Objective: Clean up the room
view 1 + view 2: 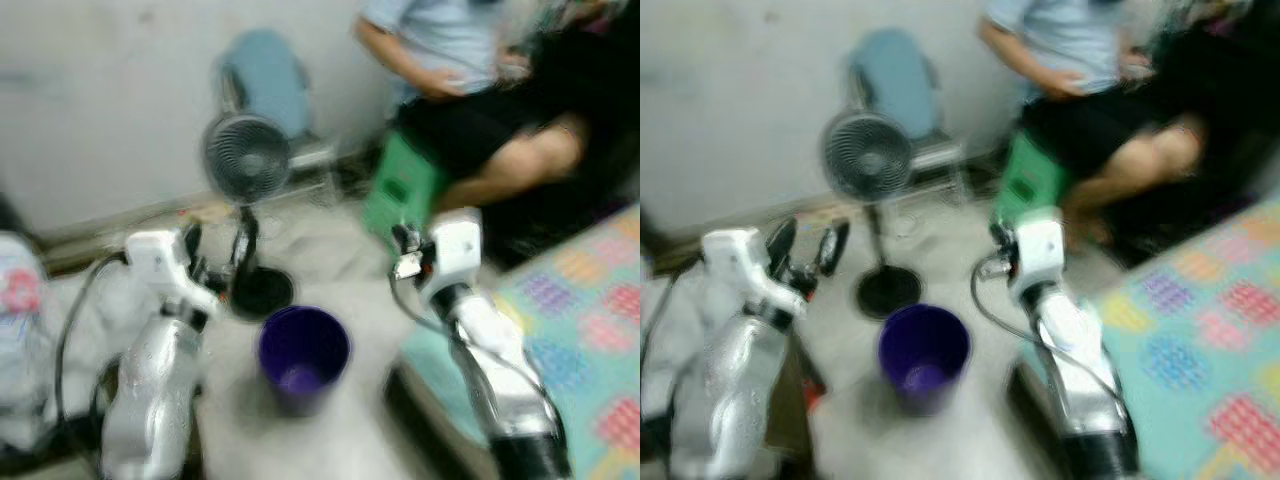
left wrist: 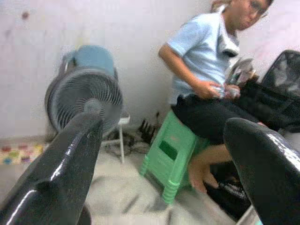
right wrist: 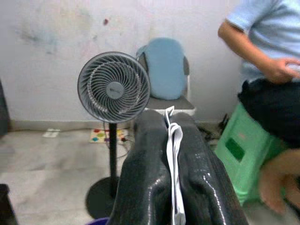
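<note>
One purple bin [image 1: 303, 356] on the floor between two arms, one standing fan [image 1: 246, 160] behind it, right claw [image 3: 172, 154] pinching white paper [image 3: 175, 164], left claw [image 2: 164, 154] spread wide, one person [image 2: 211, 89] on one green stool [image 2: 171, 157], no legible writing.

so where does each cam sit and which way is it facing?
Eye views: on the head, looking forward and down at a purple bin on the floor; both silver arms show.
Left wrist: along the open left gripper, toward a person on a green stool.
Right wrist: along the right gripper, shut on white paper.
All share the fan.
</note>
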Controlling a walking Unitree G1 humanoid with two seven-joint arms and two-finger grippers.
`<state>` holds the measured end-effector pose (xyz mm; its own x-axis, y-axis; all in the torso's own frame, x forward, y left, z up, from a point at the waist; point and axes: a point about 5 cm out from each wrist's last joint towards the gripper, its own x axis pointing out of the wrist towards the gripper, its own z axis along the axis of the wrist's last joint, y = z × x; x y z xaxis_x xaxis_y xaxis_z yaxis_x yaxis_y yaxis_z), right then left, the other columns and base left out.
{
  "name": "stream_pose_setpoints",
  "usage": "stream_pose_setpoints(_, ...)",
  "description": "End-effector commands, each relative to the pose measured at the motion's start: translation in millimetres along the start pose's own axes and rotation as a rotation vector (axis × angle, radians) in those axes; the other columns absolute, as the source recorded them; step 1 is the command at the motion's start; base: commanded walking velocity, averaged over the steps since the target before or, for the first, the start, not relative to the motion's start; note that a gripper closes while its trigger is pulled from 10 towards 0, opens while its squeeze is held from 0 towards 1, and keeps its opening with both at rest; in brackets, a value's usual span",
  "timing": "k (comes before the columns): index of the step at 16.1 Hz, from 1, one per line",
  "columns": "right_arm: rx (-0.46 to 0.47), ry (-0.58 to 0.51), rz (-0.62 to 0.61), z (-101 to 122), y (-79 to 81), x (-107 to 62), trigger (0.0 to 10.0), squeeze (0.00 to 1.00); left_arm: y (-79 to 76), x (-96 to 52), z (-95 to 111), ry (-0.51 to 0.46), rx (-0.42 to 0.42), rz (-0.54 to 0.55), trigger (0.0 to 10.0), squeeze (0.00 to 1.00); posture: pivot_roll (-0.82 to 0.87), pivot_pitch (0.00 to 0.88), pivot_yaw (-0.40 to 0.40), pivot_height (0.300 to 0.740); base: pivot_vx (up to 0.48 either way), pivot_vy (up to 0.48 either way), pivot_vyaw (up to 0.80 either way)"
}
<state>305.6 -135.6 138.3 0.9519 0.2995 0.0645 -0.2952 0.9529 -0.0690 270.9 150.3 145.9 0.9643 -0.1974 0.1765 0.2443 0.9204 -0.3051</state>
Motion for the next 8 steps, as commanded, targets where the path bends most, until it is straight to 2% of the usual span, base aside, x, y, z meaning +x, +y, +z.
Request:
stream_pose_setpoints(1,-0.008,-0.031,0.025,9.5,5.5,6.4,10.0,0.00,3.2,1.8,6.5,-0.018,0.019,0.001,10.0,0.00,-0.07,0.000,0.004,0.740,0.349,0.000,0.00)
stream_pose_setpoints(8,-0.007,-0.031,0.019,10.1,4.6,7.1,10.0,0.00,4.0,2.6,6.3,-0.014,0.022,0.011,10.0,0.00,-0.07,0.000,0.004,0.740,0.326,0.000,0.00)
